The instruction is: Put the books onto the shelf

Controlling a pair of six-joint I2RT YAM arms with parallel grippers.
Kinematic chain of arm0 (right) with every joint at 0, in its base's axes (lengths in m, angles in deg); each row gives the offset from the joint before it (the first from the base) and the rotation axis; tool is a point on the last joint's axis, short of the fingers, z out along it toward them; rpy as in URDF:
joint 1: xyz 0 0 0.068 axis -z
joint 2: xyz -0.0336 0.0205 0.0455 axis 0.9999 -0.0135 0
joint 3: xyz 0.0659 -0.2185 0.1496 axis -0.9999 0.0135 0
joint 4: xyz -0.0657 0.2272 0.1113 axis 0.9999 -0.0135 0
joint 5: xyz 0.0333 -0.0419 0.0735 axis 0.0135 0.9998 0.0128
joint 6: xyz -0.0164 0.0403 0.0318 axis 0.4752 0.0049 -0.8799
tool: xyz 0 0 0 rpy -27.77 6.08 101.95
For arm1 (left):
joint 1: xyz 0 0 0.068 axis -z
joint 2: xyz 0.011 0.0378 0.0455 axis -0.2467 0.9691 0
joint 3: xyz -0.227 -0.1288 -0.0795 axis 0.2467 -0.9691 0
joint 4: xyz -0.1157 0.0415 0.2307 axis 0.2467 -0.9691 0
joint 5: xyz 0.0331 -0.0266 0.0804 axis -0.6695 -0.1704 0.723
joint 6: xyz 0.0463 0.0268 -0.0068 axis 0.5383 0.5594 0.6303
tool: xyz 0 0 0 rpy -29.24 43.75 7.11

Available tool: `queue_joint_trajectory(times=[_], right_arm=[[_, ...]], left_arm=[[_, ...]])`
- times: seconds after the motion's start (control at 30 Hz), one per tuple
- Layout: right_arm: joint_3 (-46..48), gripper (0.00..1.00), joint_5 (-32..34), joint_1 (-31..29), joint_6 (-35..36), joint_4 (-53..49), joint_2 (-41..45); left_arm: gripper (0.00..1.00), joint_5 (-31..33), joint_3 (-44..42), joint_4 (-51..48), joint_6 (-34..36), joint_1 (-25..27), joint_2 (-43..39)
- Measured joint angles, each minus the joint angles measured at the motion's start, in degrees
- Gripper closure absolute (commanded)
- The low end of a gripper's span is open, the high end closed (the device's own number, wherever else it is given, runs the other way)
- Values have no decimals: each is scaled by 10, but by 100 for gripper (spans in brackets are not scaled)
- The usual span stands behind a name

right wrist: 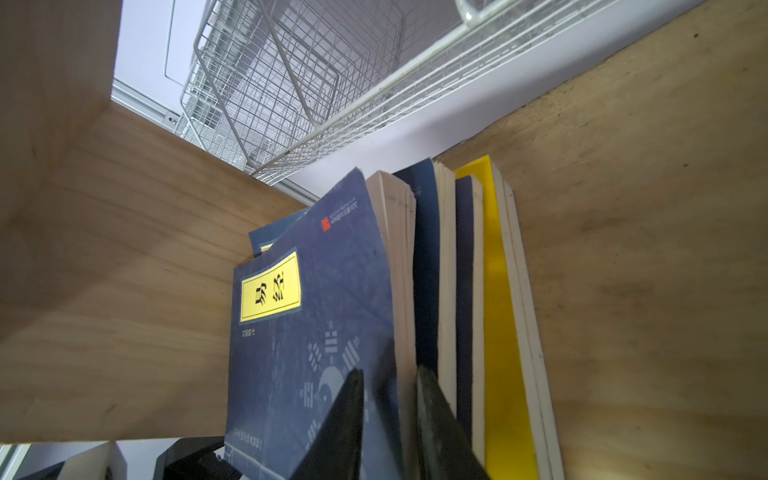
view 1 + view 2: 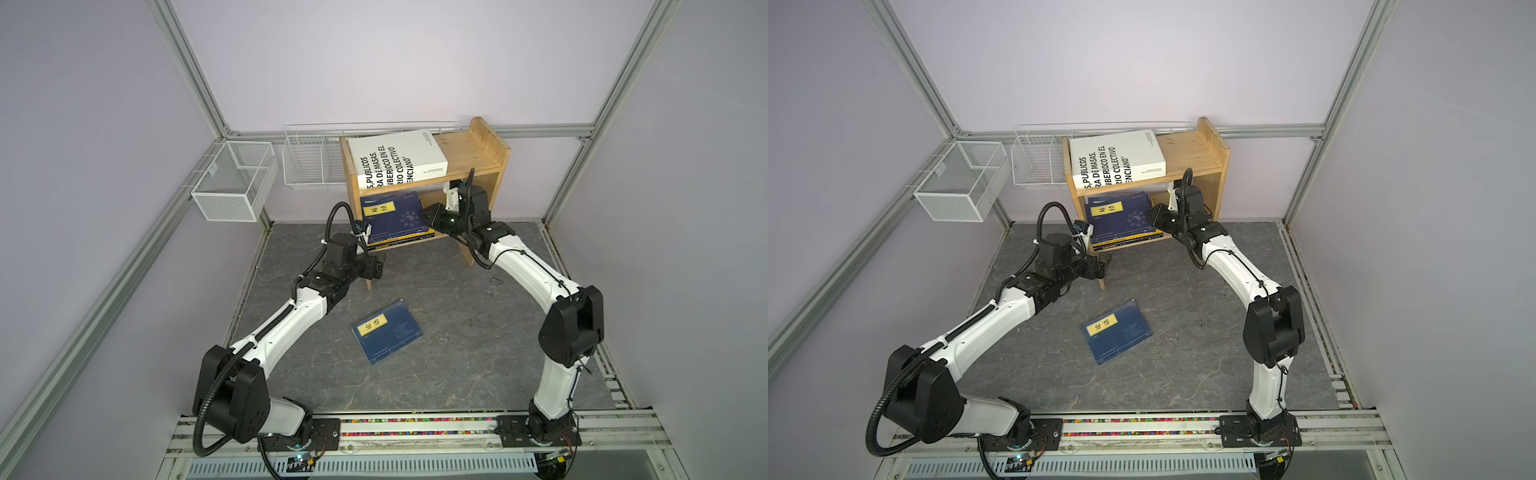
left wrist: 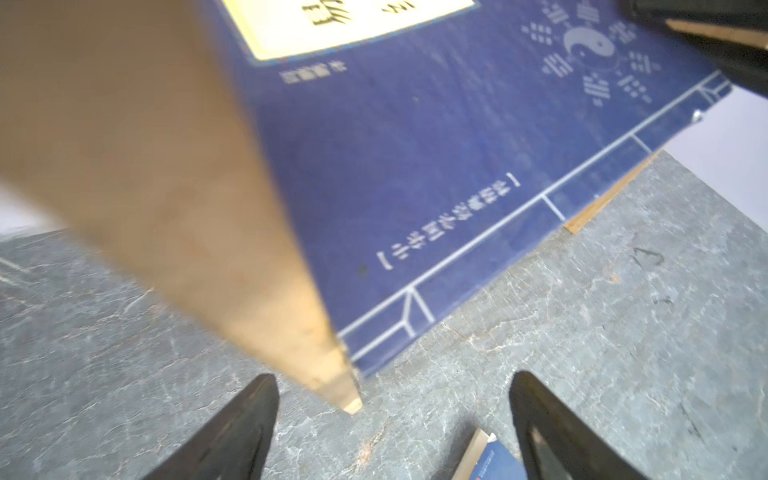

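Note:
The pine shelf [image 2: 471,149] [image 2: 1196,149] stands at the back in both top views. A thick white book [image 2: 397,160] lies on its upper tier. Several navy books and a yellow book [image 1: 500,332] are stacked on the lower tier. My right gripper [image 1: 390,376] [image 2: 427,214] is shut on the page edge of the topmost navy book [image 1: 311,332] [image 2: 392,216]. My left gripper [image 3: 395,399] [image 2: 379,266] is open and empty, low beside the shelf's left front leg [image 3: 166,187]. Another navy book with a yellow label [image 2: 386,330] [image 2: 1116,331] lies flat on the table.
Two white wire baskets [image 2: 235,180] [image 2: 311,162] hang on the back left frame. A wire rail [image 1: 374,95] runs behind the shelf. The grey stone-look table [image 2: 457,332] is ringed by aluminium posts and lilac walls.

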Motion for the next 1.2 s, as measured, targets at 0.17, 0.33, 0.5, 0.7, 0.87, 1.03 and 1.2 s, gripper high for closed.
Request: queue_joint_trajectory(times=[0.17, 0.33, 0.5, 0.7, 0.87, 1.03, 1.2], right_arm=[[1, 74, -2, 1, 0, 4, 0], [1, 74, -2, 1, 0, 5, 0], [1, 74, -4, 1, 0, 9, 0], [2, 72, -6, 1, -2, 15, 0], [2, 71, -7, 2, -4, 32, 0], [3, 68, -9, 2, -9, 45, 0], [3, 67, -10, 3, -13, 51, 0]], left_arm=[[23, 5, 0, 12, -7, 0, -2], [30, 5, 0, 15, -12, 0, -2], [39, 8, 0, 24, -16, 0, -2], [51, 24, -19, 65, -38, -5, -5], [56, 31, -21, 117, -72, -13, -5], [58, 31, -25, 150, -94, -16, -3], [65, 42, -21, 157, -110, -19, 12]])
